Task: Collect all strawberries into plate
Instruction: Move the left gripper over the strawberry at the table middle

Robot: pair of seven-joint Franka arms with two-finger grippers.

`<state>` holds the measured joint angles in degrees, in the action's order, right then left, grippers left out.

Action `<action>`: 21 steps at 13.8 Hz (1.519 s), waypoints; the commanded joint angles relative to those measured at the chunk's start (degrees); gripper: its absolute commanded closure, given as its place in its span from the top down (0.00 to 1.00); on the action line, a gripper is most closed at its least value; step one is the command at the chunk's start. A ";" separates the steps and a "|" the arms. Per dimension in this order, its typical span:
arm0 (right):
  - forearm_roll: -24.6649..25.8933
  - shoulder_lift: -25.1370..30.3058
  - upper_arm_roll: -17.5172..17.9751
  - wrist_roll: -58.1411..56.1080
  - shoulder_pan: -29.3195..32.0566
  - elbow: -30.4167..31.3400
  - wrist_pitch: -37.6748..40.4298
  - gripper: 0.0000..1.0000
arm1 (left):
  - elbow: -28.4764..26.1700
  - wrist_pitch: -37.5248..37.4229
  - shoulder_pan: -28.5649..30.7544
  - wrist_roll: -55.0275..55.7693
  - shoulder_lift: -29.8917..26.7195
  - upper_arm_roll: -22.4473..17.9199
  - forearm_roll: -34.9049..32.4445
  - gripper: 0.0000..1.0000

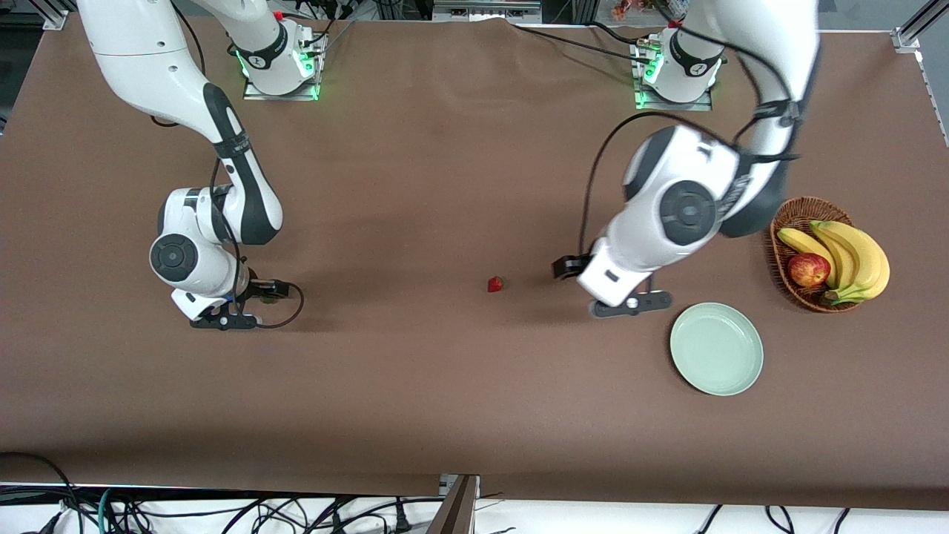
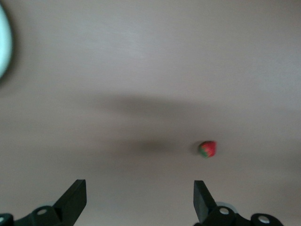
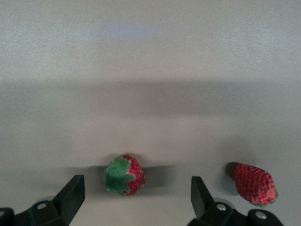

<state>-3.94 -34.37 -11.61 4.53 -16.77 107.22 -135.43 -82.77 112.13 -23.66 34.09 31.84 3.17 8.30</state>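
Three strawberries show across the views, all lying on the brown table [image 1: 415, 185] and none on the plate. One strawberry [image 1: 495, 284] lies alone near the middle of the table, between the two arms; the left wrist view shows this same berry [image 2: 207, 149] ahead of the left gripper's fingertips and off to one side, not between them. The left gripper [image 2: 139, 200] hangs over bare table between that berry and the pale mint-green plate [image 1: 716, 348], its fingers [image 2: 75, 197] spread wide with nothing between them. The plate holds nothing and sits toward the left arm's end of the table, nearer to the front camera than the brown wicker basket [image 1: 787, 222], which holds bananas [image 1: 852, 256] and a red apple [image 1: 808, 269]. The right gripper [image 3: 138, 198] is low over the table toward the right arm's end, fingers [image 3: 73, 194] likewise spread apart and gripping nothing. Its wrist view shows two more berries: a strawberry with a green cap [image 3: 125, 175] lies just ahead of the gap between the fingertips, and a second strawberry [image 3: 255, 184] lies beside one fingertip, outside the gap. In the front view the right arm's wrist hides the second berry and part of the green-capped one.
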 commanded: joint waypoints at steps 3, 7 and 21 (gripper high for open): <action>-3.00 2.03 0.27 -2.07 0.43 2.46 -1.76 1.00 | 1.21 13.70 -5.25 9.24 8.93 -0.89 0.32 1.00; -4.14 1.59 0.36 -2.07 0.43 3.16 -3.79 1.00 | 0.69 24.08 -10.50 13.79 15.96 -0.97 0.67 1.00; -4.15 0.97 0.53 -2.07 0.43 3.25 -4.93 0.44 | 0.68 24.19 -13.08 18.91 18.52 -0.97 0.05 0.80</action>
<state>-6.62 -34.24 -11.45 3.93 -16.62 109.03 -139.16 -82.77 136.77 -35.98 52.79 49.89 2.72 8.30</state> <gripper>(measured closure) 0.436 0.044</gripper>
